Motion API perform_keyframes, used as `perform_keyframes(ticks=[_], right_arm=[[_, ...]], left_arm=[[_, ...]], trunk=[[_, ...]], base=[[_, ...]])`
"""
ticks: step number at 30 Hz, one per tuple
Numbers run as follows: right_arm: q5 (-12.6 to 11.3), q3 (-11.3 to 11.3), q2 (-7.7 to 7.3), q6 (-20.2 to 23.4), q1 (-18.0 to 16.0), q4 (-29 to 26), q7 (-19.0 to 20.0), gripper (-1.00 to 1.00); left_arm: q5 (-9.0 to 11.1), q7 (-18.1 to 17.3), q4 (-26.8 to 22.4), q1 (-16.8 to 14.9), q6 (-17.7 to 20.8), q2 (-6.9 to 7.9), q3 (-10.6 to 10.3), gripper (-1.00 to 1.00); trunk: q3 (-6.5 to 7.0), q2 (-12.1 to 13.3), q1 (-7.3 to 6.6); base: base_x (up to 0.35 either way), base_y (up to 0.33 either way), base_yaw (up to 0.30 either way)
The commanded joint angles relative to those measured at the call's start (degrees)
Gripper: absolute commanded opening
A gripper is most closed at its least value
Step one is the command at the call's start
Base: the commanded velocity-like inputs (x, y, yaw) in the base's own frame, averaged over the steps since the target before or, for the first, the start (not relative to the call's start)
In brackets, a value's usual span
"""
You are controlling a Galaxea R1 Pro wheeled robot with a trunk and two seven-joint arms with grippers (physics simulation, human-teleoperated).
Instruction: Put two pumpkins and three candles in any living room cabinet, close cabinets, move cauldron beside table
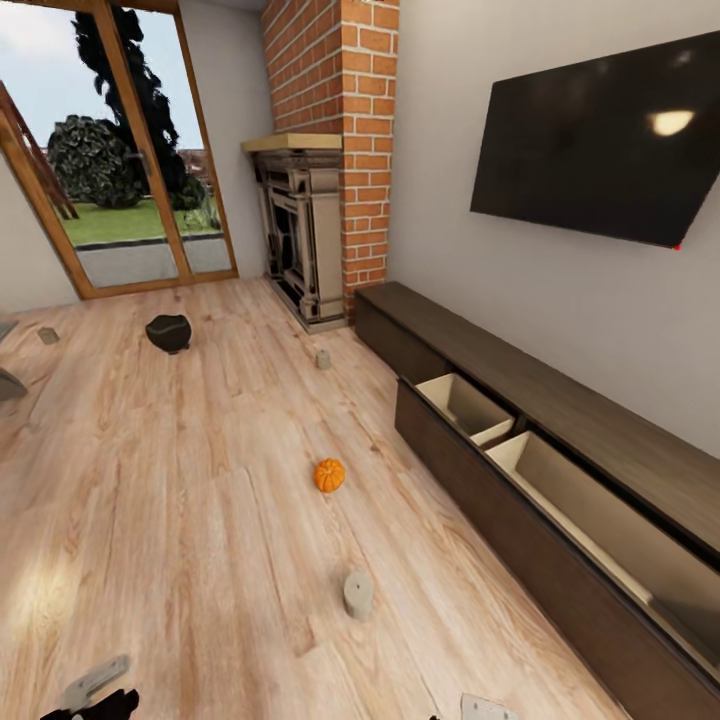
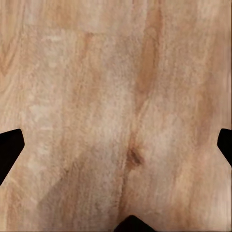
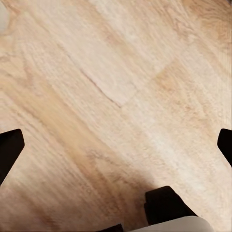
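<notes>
Head view. Floor [image 1: 200,520]: pale wood-grain planks, matte.
- Pumpkin [image 1: 329,475], one: small, orange, ribbed, flattened-round, at frame centre on the bare floor, well apart from the cabinet.
- Candles, two: short beige cylinders. One [image 1: 358,594] stands upright at lower centre, below the pumpkin; the other [image 1: 323,358], smaller in frame, stands above the pumpkin, near the fireplace base.
- Cauldron [image 1: 168,332], one: squat, matte black, round, at upper left on the floor, in front of the glass door.
- Cabinet [image 1: 560,400], one: long, low, dark brown wood along the right wall; two drawers [image 1: 470,408] stand pulled out, showing pale beige interiors.
- Fireplace [image 1: 300,235], one: grey carved surround under a pale mantel, set against a red brick chimney [image 1: 335,70].
- Television [image 1: 600,140], one: flat black panel mounted on the grey wall, upper right.
- Glass door [image 1: 130,150]: wood-framed, upper left, with lawn and shrubs beyond.
- Small grey block [image 1: 47,336] at left edge; what it is cannot be told.
- Grey and black arm parts at the bottom edge, lower left and lower right.

Left wrist view. Left gripper [image 2: 116,145]: black fingertips at opposite frame edges, spread wide apart, nothing between them but floor planks with one dark knot.

Right wrist view. Right gripper [image 3: 116,145]: black fingertips likewise far apart, holding nothing, over diagonal plank seams.
</notes>
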Motion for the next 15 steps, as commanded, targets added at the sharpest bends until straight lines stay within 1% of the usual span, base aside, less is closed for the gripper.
perform_keyframes(ticks=[1,4,9,12,15], right_arm=[[0.0,0.3,0.04,-0.7,0.0,0.6,0.0,1.0],[0.0,0.6,0.15,-1.7,0.0,1.3,0.0,1.0],[0.1,0.7,0.2,-2.0,0.0,1.6,0.0,1.0],[0.1,0.7,0.31,-2.1,0.0,1.7,0.0,1.0],[0.1,0.7,0.4,-2.0,0.0,1.7,-0.1,1.0]], left_arm=[[0.0,-0.5,0.1,0.0,0.0,0.07,0.0,1.0],[0.0,-1.3,0.3,0.0,0.0,0.11,0.0,1.0],[0.0,-1.5,0.3,0.0,0.0,-0.03,0.0,1.0],[0.0,-1.5,0.3,0.0,0.0,-0.05,-0.1,1.0],[0.0,-1.5,0.3,0.0,-0.1,-0.06,-0.5,1.0]], trunk=[[0.09,0.0,0.0],[0.35,0.0,0.0],[0.8,0.0,0.0],[1.07,0.0,0.0],[1.3,0.0,0.0]], base=[[0.302,0.0,0.003],[0.32,0.0,0.001],[0.311,-0.01,0.025],[0.239,-0.146,0.114],[0.21,-0.177,0.187]])
